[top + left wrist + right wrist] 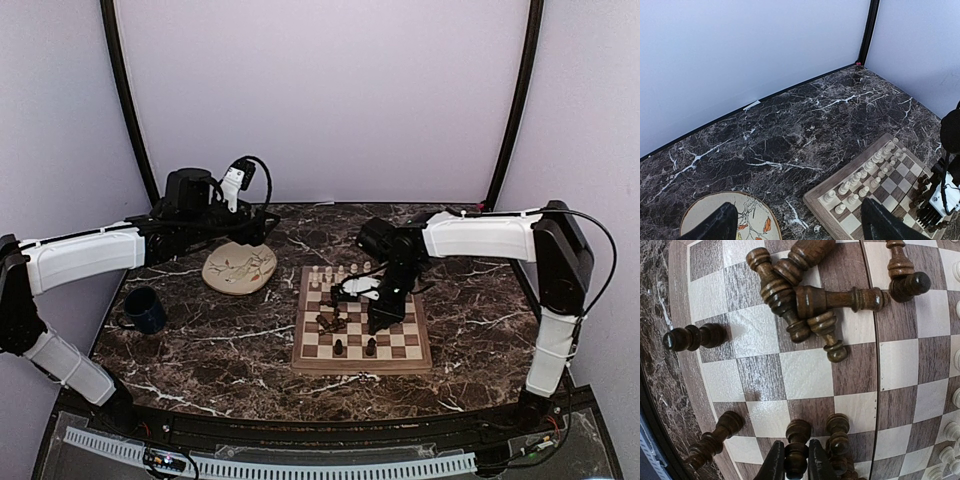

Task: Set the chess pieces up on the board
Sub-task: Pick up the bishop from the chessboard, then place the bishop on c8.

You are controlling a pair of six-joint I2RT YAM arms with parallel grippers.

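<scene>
Pinching a dark piece point(796, 434) that stands near the middle of the board point(805, 375), right gripper point(796, 460) narrowed, fingers against both its sides. Left gripper point(797, 227) spread wide, empty, above the plate point(747, 212). Judged: turned wood, light, stiff, slick, tippy; hold at waist.

A dark brown marble-patterned bench point(220, 350), veined in white, is seen carrying three things directly. A square wooden board point(360, 364), checkered in light and dark brown with a tan border, is laid flat on it. A round cream plate point(215, 275) with a painted leaf pattern is set on the bench to the left of the board and slightly farther back, apart from it. A dark blue mug point(146, 310) is stood upright farther left of the board, beyond the plate. The veined surface is shown running behind the board up to the pale back wall
</scene>
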